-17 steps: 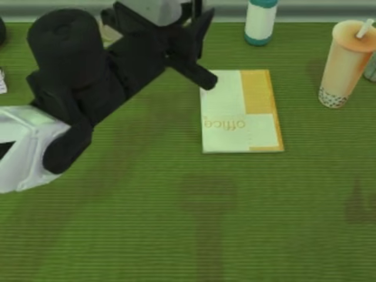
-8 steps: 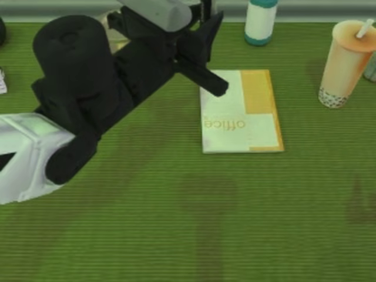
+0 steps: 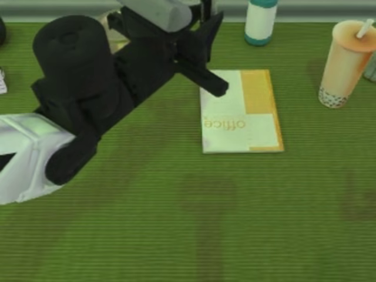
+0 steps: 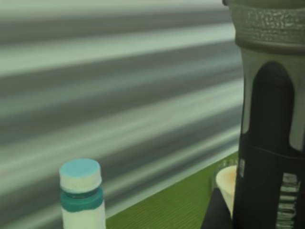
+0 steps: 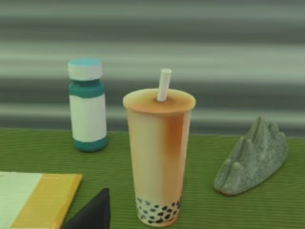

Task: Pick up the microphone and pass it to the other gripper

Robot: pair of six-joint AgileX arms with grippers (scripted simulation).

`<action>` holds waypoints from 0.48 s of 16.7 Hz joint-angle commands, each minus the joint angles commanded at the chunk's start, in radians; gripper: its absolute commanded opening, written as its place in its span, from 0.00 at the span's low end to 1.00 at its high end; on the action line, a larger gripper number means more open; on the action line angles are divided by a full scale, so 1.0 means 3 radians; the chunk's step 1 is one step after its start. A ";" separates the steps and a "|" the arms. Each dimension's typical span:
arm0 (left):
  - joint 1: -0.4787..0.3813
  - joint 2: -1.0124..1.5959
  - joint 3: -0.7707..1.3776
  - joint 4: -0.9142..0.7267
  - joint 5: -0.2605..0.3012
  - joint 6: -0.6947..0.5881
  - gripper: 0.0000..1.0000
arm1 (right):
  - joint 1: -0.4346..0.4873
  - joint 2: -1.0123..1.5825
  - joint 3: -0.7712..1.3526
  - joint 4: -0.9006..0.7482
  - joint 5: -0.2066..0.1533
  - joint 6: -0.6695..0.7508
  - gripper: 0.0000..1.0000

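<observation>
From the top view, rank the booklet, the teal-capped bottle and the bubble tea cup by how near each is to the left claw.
Left claw is at the top view's middle rear.
1. Booklet: centre, one fingertip over its corner.
2. Teal-capped bottle: back edge, just right.
3. Bubble tea cup: far right.

You get even, bright light from above — soft dark blotches mottle the desk [image 3: 176,235]. The left wrist view shows the wall [image 4: 119,95] streaked and blurred — no glare.

Top view looks down at a slant on the green ribbed table [image 3: 176,235]; both wrist views face the back wall, sharing the teal-capped white bottle [image 4: 82,195].
</observation>
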 joint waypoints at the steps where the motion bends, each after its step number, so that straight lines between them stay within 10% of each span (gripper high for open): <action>1: 0.0000 0.0000 0.0000 0.0000 0.0000 0.0000 0.00 | 0.0073 0.0146 0.0110 0.0060 -0.0045 -0.0004 1.00; 8: 0.0000 0.0000 0.0000 0.0000 0.0000 0.0000 0.00 | 0.0791 0.1892 0.1166 0.0630 -0.0481 -0.0043 1.00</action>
